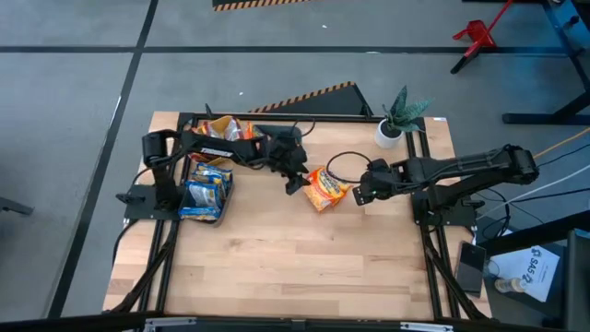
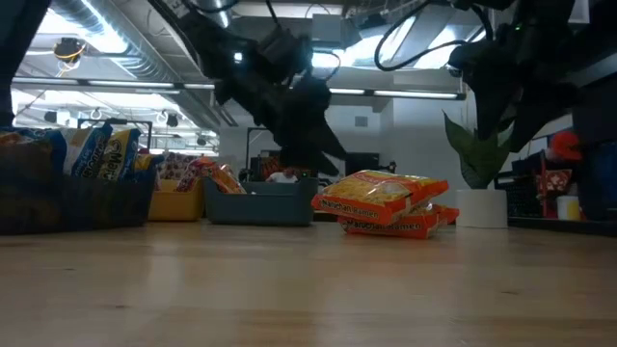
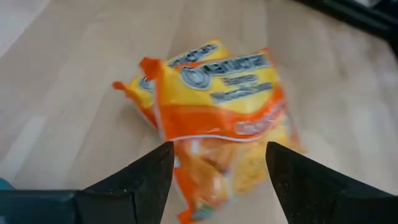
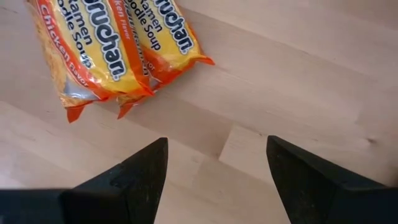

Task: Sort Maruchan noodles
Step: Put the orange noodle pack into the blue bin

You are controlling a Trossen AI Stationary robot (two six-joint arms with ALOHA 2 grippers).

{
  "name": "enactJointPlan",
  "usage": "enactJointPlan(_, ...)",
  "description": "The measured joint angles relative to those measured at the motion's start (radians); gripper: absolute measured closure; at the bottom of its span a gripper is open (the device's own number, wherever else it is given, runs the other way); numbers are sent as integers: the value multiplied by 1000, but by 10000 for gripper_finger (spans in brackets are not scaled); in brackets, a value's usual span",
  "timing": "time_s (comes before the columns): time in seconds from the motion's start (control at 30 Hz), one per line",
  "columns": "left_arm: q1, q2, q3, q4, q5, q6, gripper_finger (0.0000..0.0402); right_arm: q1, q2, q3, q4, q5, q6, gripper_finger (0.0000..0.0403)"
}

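Note:
Two orange-and-yellow Maruchan noodles packets (image 1: 326, 189) lie mid-table, the upper one (image 2: 381, 196) resting partly on the lower one (image 2: 397, 227). My left gripper (image 1: 295, 180) hangs open just left of them and a little above; in its wrist view its fingers (image 3: 217, 149) stand on either side of the upper packet's near end (image 3: 217, 93) without touching. My right gripper (image 1: 361, 192) is open, just right of the packets and pointing down at bare wood (image 4: 217, 143); the packets (image 4: 112, 50) lie ahead of it.
At the table's left a dark bin (image 1: 202, 217) holds blue packets, and behind it a yellow bin (image 2: 178, 204) holds orange and red ones. A teal bin (image 2: 260, 204) stands behind the left arm. A potted plant (image 1: 398, 120) is far right. A black cable (image 1: 341, 164) loops behind the packets.

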State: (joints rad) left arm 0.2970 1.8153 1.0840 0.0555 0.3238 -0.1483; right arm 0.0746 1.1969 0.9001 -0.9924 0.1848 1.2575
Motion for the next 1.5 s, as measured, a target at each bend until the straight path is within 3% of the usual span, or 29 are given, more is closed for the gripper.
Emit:
enactJointPlan(0.23,5,79,0,11,-44,-27,151,0,0,0,-2,6,-11,144)
enactJointPlan(0.47,1,136,1,128,215,-117,151,0,0,0,-4,7,-59,144)
enactJointPlan(0.67,-19,191,1,137,225,-215,168,0,1,0,-5,8,-67,144)
enactJointPlan(0.87,-19,207,0,137,251,-349,222,0,1,0,-4,16,-101,144)
enactJointPlan(1.23,-7,201,0,156,312,-435,389,0,1,0,-5,16,-114,144)
enactJointPlan(1.5,11,114,0,196,434,-576,400,-3,0,0,-4,18,-91,144)
